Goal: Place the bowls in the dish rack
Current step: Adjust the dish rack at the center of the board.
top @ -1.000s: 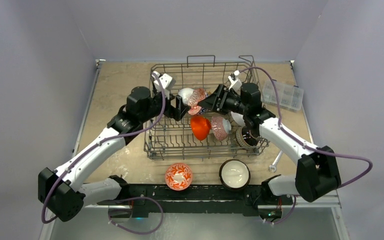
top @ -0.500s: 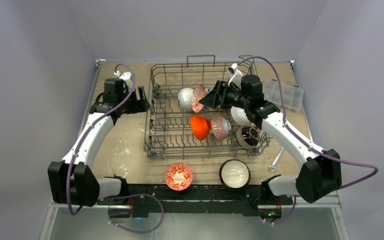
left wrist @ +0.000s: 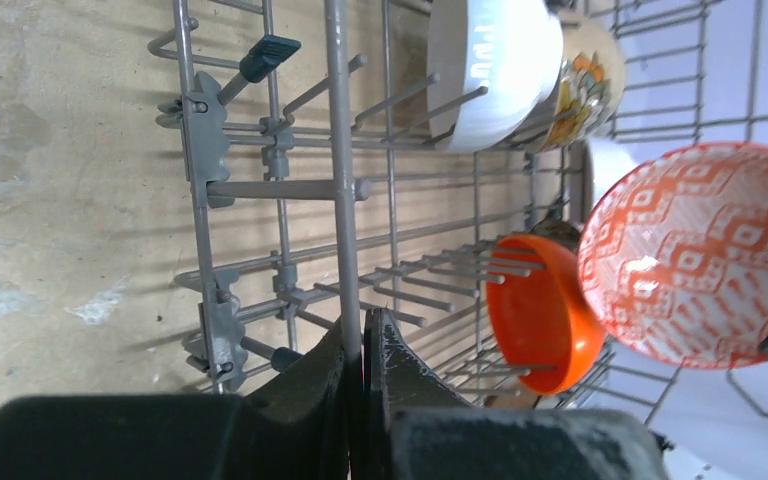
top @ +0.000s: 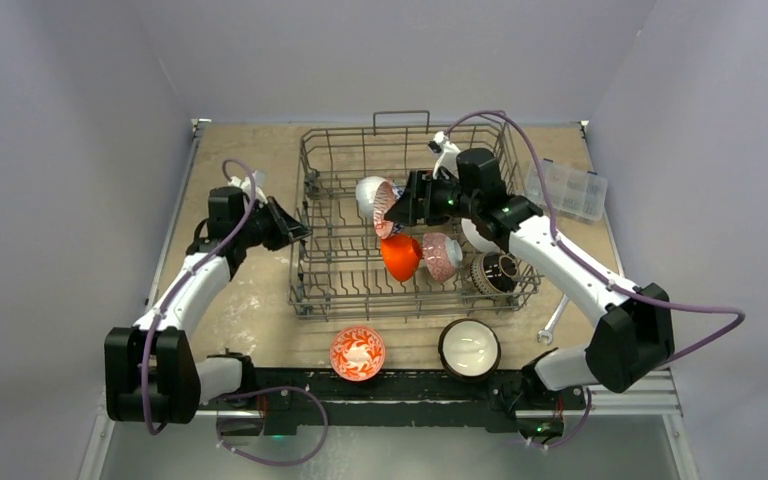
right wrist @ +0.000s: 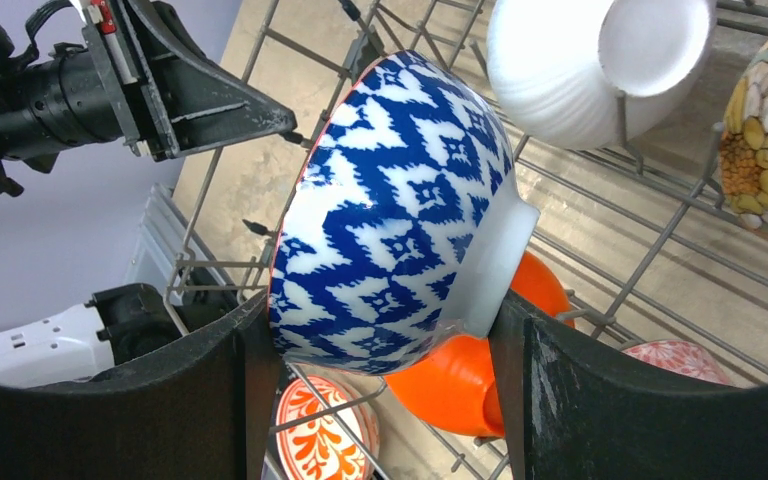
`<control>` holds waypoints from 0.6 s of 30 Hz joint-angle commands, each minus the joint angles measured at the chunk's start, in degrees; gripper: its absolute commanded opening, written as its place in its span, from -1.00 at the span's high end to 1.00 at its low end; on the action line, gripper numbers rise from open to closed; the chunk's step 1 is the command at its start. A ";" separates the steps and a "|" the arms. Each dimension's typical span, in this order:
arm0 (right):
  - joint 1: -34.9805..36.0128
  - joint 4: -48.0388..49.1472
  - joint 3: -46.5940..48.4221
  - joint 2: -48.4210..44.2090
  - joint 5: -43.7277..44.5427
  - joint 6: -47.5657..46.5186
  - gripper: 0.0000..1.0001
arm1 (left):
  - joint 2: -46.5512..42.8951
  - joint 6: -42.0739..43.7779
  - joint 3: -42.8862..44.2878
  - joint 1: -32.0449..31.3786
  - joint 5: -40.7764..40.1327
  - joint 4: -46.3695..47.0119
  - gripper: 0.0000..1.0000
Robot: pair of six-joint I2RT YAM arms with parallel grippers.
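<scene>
The dish rack [top: 305, 290] stands mid-table with several bowls on its tines: white [top: 365, 190], orange [top: 398, 256], pink-patterned [top: 441, 255] and dark [top: 493, 272]. My right gripper [right wrist: 380, 330] is shut on a bowl [right wrist: 390, 200], blue-patterned outside and red-patterned inside, held tilted on edge above the rack beside the white bowl [right wrist: 600, 60]. My left gripper [left wrist: 363, 325] is shut on the rack's left rim wire [left wrist: 343, 180]; in the top view it [top: 295, 232] sits at that rim. A red-patterned bowl [top: 357, 353] and a dark bowl with cream inside [top: 469, 348] rest on the table in front.
A clear compartment box [top: 565, 190] lies to the right of the rack. A wrench [top: 552, 322] lies near the rack's front right corner. A floral bowl [left wrist: 588, 70] leans to the right of the white one. Walls enclose the table on three sides.
My left arm pulled back from the rack's middle to its left rim and its jaws closed there. The right gripper held the blue-patterned bowl roughly in place.
</scene>
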 commanded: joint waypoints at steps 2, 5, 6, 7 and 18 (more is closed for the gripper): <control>3.50 -0.40 5.61 0.35 3.86 -2.58 1.00 | -4.44 -13.37 -9.06 0.05 -0.28 14.95 1.00; 5.33 -2.18 7.42 0.61 6.01 -3.25 1.00 | -6.97 -19.90 -13.20 -0.03 -3.90 20.66 1.00; 5.63 -2.77 7.78 0.57 6.46 -3.41 1.00 | -7.78 -21.43 -14.23 -0.21 -5.14 21.92 1.00; 6.07 -3.34 8.16 0.49 7.11 -3.60 1.00 | -8.65 -22.80 -15.43 -0.43 -6.15 23.10 1.00; 9.60 -11.92 13.09 0.05 14.31 -5.49 1.00 | -9.09 -30.25 -18.62 -11.85 -17.70 31.38 1.00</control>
